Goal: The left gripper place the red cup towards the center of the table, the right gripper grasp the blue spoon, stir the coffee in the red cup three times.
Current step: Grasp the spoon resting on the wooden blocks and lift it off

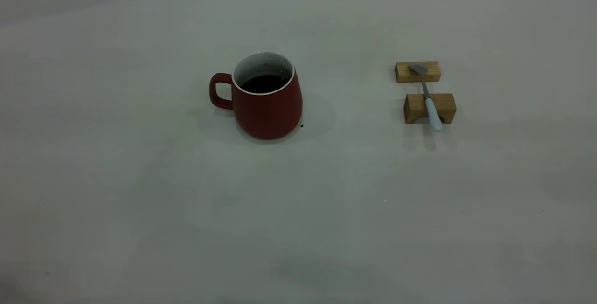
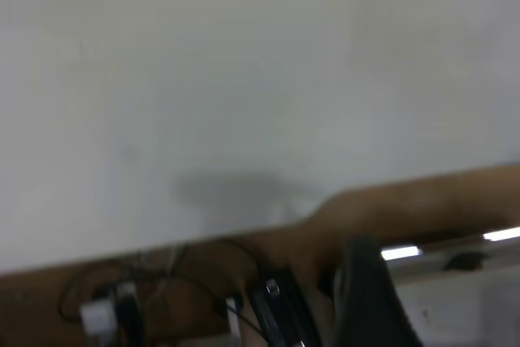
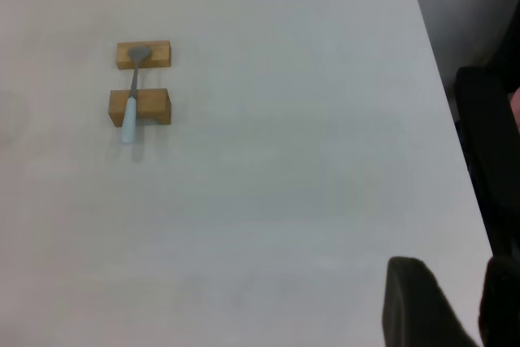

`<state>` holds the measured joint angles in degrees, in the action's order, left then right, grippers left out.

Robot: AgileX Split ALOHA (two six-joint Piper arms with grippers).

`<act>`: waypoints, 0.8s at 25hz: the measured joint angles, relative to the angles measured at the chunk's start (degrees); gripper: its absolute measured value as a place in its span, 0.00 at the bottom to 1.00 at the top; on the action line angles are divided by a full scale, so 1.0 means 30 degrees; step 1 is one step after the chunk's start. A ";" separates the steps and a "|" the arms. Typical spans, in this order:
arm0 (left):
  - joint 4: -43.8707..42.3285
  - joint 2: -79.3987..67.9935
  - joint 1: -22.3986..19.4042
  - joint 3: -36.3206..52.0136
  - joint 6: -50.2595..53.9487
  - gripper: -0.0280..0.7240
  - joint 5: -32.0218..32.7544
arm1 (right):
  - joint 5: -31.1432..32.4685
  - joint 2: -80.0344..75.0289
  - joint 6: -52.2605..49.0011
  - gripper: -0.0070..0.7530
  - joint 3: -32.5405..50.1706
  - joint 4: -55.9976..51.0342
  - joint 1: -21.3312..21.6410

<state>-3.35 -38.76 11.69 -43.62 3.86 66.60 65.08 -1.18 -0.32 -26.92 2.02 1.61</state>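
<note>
Though hidden from both wrist views, red cup with coffee outside; tools' spread indeterminable.

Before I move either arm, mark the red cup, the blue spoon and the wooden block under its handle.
red cup (image 1: pixel 273 110), exterior view, front of its body.
blue spoon (image 1: pixel 433 114), exterior view, pale blue handle.
wooden block (image 1: pixel 416 106), exterior view, left part of its front face.

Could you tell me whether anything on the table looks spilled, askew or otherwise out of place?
Little stands out. The red cup stands upright with the coffee inside; a tiny dark speck lies beside its base, possibly a drip. The blue spoon rests across two wooden blocks.
</note>
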 joint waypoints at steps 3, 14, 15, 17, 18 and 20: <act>0.0000 0.1795 0.0000 0.2515 0.0794 0.73 -0.0013 | 0.0000 0.0000 0.0000 0.32 0.0000 0.0000 0.0000; 0.0374 0.7436 0.0000 0.5247 -0.0616 0.73 -0.0897 | 0.0000 0.0000 0.0000 0.32 0.0000 -0.0016 0.0000; 0.0535 0.7828 0.0000 0.5247 -0.0767 0.73 -0.0897 | 0.0000 0.0000 0.0000 0.32 0.0000 -0.0016 0.0000; 0.0652 0.8617 0.0000 0.5247 -0.0962 0.73 -0.0897 | 0.0000 0.0000 0.0000 0.32 0.0000 -0.0038 0.0000; 0.0667 0.8967 0.0000 0.5247 -0.0989 0.73 -0.0897 | 0.0000 0.0000 0.0108 0.32 0.0000 -0.0095 0.0000; 0.0667 0.9823 0.0000 0.5247 -0.1006 0.73 -0.0897 | 0.0000 0.0000 0.0000 0.32 0.0000 -0.0292 0.0000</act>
<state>-1.35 -9.29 11.69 -27.88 0.84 63.91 65.08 -1.18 -0.32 -26.92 1.15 1.61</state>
